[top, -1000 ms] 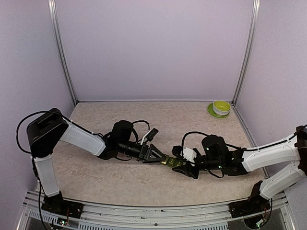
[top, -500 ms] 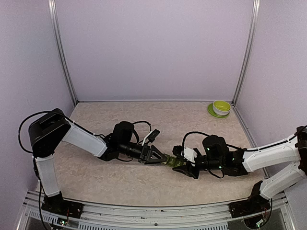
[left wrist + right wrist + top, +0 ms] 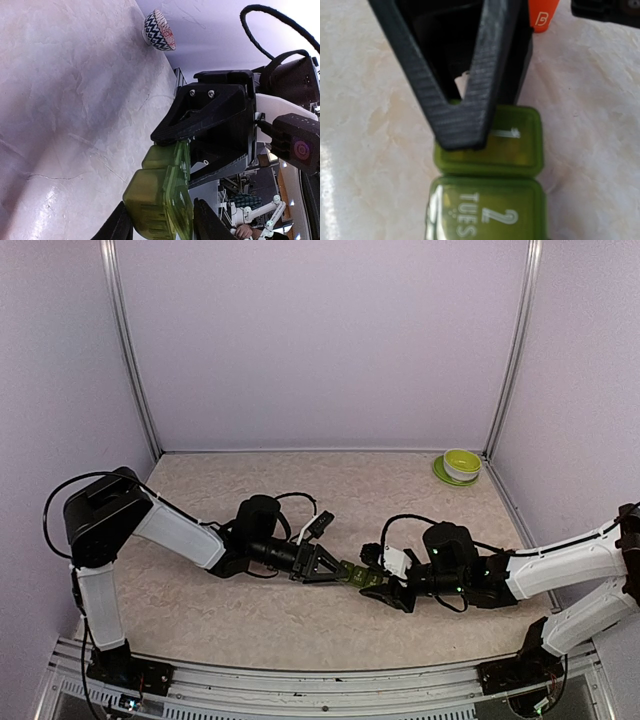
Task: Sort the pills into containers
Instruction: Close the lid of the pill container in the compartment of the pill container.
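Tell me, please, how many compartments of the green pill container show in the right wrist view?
2 on the pill container: one marked 1 in mid-frame, one marked 2 TUES below it at the bottom edge. Others may lie out of frame.

A robot lab booth: plain lilac walls (image 3: 320, 340), metal corner posts (image 3: 131, 350), a metal rail (image 3: 320, 680) along the marbled desk's (image 3: 300, 490) near edge.

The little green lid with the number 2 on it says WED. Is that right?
Not quite. On the strip of green boxes, the lid with the 2 says TUES, not WED. The right wrist view shows the letters, just beside the number.
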